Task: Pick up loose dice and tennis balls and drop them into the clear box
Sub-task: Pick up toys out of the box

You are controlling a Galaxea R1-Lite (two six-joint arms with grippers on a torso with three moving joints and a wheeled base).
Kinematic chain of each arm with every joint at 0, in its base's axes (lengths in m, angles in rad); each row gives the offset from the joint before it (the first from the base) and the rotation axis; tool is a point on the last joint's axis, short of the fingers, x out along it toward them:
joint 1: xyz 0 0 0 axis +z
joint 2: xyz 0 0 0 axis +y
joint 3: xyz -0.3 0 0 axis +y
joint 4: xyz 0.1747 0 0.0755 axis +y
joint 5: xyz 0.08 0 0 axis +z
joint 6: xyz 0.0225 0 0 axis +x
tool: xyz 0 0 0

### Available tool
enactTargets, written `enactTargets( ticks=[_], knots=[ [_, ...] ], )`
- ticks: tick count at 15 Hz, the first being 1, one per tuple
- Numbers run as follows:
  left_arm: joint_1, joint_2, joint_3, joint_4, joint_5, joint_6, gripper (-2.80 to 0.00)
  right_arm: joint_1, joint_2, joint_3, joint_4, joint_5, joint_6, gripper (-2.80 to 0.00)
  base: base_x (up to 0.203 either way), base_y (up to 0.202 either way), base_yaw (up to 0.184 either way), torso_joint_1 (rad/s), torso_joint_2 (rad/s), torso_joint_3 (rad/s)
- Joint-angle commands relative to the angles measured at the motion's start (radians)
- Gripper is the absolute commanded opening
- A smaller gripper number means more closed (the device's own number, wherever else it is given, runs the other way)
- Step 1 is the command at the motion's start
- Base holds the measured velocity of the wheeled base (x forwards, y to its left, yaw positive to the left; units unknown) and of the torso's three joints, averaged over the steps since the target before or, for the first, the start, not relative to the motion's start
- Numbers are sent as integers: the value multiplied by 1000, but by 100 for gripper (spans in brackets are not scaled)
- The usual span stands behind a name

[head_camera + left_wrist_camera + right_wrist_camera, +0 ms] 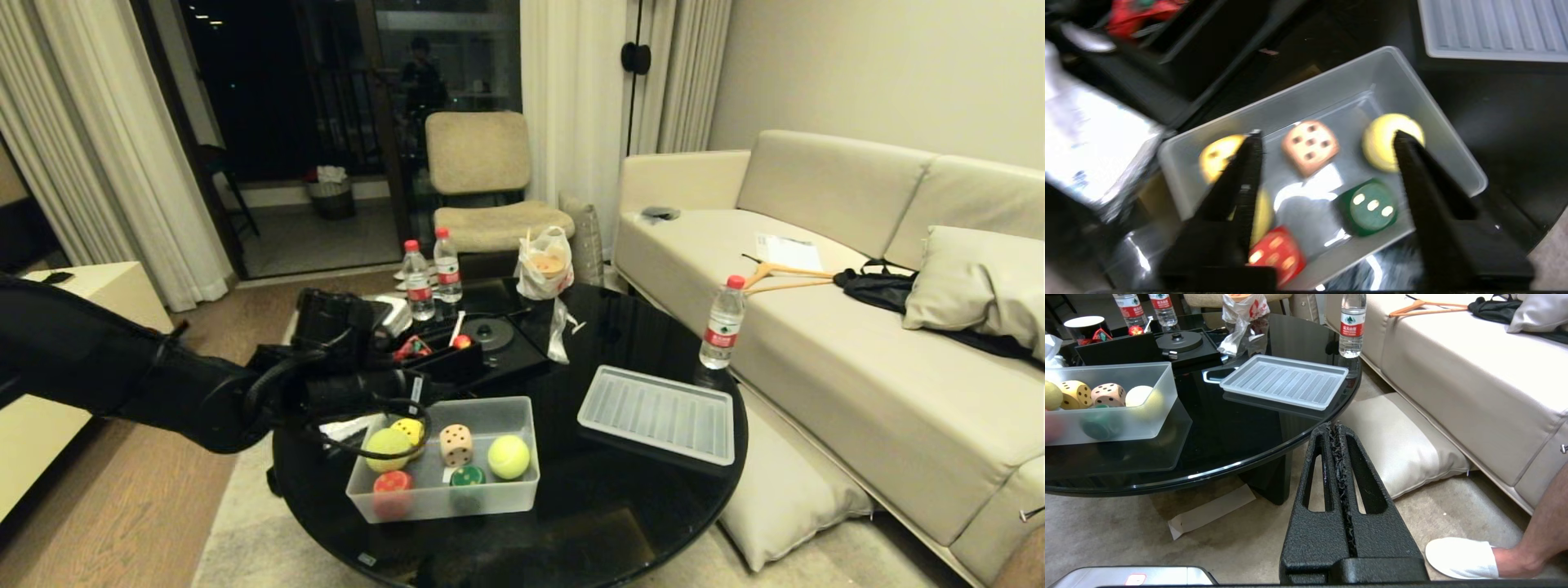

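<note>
Left gripper (1327,139) spread, empty, above clear box (1429,98).
Risk: descending fingers strike right-hand tennis ball, jolting contents.

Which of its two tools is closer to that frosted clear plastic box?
The left tool, open right above the frosted clear plastic box. The right tool sits shut, low beside the table.

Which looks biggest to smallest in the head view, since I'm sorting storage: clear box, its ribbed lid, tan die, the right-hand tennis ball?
1. clear box
2. ribbed lid, nearly as large
3. tennis ball
4. tan die, close call
</note>
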Motion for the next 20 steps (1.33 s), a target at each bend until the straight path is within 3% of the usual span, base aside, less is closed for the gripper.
enactTargets(
  ticks=[1,5,11,16,20],
  knots=[
    [70,-83,28,25,-13,2,-280,0,1,2,0,0,0,-280,0,0,0,0,0,0],
    [197,-78,89,34,-63,77,-280,0,1,0,0,0,0,-280,0,0,0,0,0,0],
    [189,-31,175,28,-65,128,-280,0,1,1,0,0,0,-280,0,0,0,0,0,0],
    [187,24,252,-71,-67,129,-280,0,1,1,0,0,0,-280,0,0,0,0,0,0],
    [167,57,257,-84,-69,124,-280,0,1,2,0,0,0,-280,0,0,0,0,0,0]
  ],
)
